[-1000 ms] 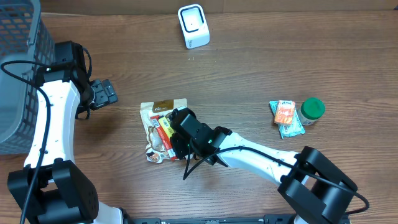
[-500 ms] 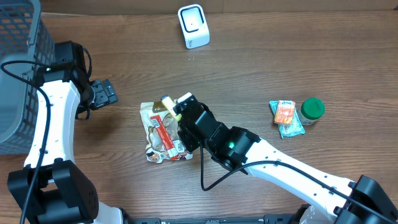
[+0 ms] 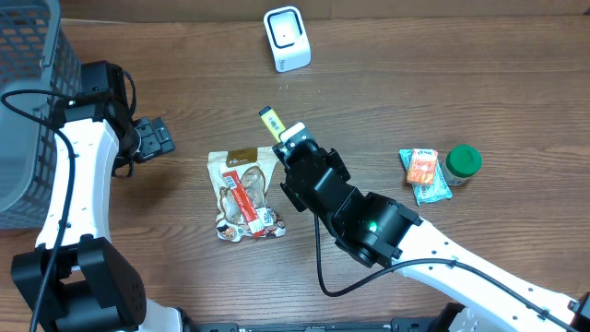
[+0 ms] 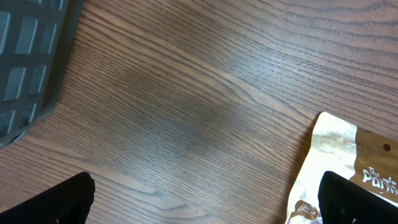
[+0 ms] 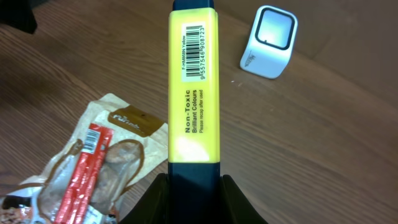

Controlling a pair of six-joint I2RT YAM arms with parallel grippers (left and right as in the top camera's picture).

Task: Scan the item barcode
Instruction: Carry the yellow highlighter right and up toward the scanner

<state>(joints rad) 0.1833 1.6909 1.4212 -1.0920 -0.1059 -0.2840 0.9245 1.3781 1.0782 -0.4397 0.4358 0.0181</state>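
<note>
Grey basket [image 3: 28, 83] was noted at far left. Just beside it, the left hand [image 3: 154, 138] was seen empty with fingers spread wide, well apart from the work. A snack pouch [image 3: 244, 194] was left flat on the tabletop [image 3: 387, 83]. The yellow highlighter [image 5: 193, 93] was clamped at its dark end by the right hand [image 5: 194, 190], with its long axis pointed up-table and its barcode near the far tip. The scanner [image 5: 269, 41] was found ahead, slightly right of that tip, with nothing between. Orange packets [image 3: 426, 173] and a green-capped bottle [image 3: 463, 162] were judged clear of the path.
</note>
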